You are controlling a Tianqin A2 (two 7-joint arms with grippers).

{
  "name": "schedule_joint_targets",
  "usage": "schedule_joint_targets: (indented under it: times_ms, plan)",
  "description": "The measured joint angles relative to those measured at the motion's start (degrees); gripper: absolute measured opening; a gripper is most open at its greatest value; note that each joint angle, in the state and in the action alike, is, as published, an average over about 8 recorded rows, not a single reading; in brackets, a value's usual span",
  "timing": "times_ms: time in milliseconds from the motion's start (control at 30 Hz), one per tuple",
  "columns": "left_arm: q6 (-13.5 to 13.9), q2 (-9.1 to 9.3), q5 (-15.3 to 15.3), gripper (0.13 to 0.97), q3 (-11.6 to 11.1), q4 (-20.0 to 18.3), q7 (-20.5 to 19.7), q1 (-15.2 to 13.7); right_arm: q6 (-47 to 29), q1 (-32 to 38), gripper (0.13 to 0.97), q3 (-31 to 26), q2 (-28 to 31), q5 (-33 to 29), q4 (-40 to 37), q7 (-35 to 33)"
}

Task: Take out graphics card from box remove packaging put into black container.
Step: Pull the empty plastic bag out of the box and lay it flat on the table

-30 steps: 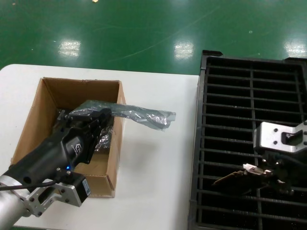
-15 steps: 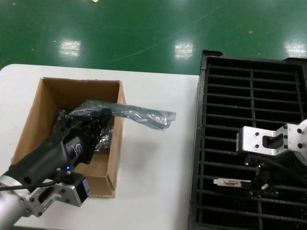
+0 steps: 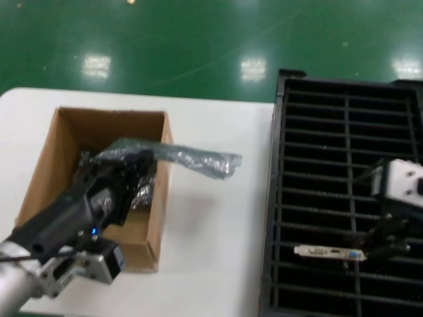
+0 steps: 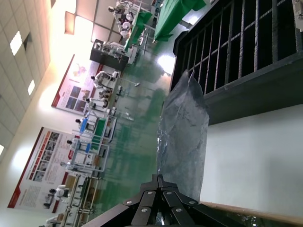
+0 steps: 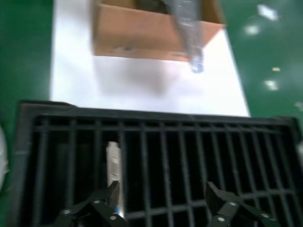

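I read the right gripper (image 5: 161, 208) as spread wide with nothing between its fingers; it hangs over the near part of the black container (image 3: 347, 99), on the right of the table (image 3: 211, 218). The graphics card (image 3: 329, 252) sits on edge in the near part of the container, across its middle divider, its silver bracket up (a blue port shows near the bracket's right end). In the right wrist view the bracket (image 5: 113, 170) lies just beside one open finger, apart from it as far as I can tell.

The left gripper (image 3: 125, 173) is over the box (image 3: 158, 198) on the left, its fingers pinched together on one end of the packaging (image 3: 198, 160). The bag juts out over the box's right wall toward the container, its free end hanging above bare table. More crinkled bags lie inside the box under the gripper. Green floor lies beyond the table's far edge.
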Motion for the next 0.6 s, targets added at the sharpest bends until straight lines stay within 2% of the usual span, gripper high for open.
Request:
schedule_joint_targets:
  times_ms: [67, 333, 467, 600]
  plan:
    - [0.0, 0.00, 0.0, 0.140, 0.0, 0.0, 0.0, 0.0, 3.9, -3.4, 0.565, 2.8, 2.1, 0.2, 0.9, -0.3]
    - [0.0, 0.00, 0.0, 0.140, 0.0, 0.0, 0.0, 0.0, 20.0, -18.2, 0.762, 14.3, 8.0, 1.4, -0.1, -0.2]
    - [0.0, 0.00, 0.0, 0.140, 0.0, 0.0, 0.0, 0.0, 26.3, -24.6, 0.762, 19.9, 8.9, 3.6, -3.1, -0.6]
    - [0.0, 0.00, 0.0, 0.140, 0.0, 0.0, 0.0, 0.0, 29.6, -29.4, 0.828, 24.6, 9.1, 6.2, -7.4, 0.4]
